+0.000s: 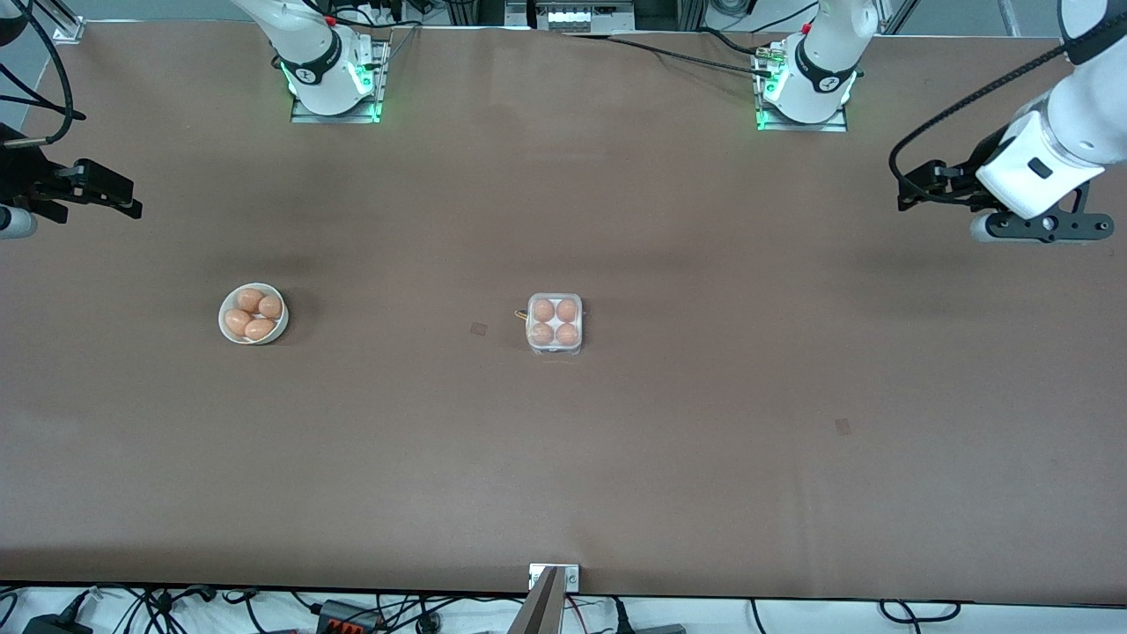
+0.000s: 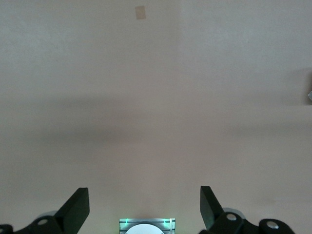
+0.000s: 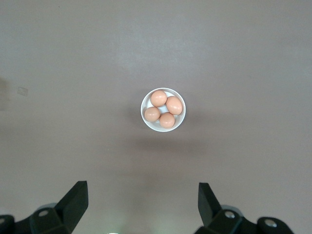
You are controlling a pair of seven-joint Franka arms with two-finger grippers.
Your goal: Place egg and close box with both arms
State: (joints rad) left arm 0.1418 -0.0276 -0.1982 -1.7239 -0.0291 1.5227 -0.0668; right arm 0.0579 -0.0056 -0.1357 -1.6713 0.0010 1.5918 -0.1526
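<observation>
From the front, the box (image 1: 555,324) sits mid-tabletop (image 1: 704,423), all four cells filled with eggs, its lid apparently down; the bowl (image 1: 254,313) with four more eggs lies toward the right arm's end from the box. Both arms are raised at the tabletop's ends. No writing is readable. The left wrist view shows the left claw (image 2: 145,207) wide open, empty, over bare tabletop. The right wrist view shows the right claw (image 3: 143,204) wide open, empty, with the bowl in sight below.

Left gripper (image 2: 145,207) and right gripper (image 3: 143,204) aloft, fingers apart
</observation>
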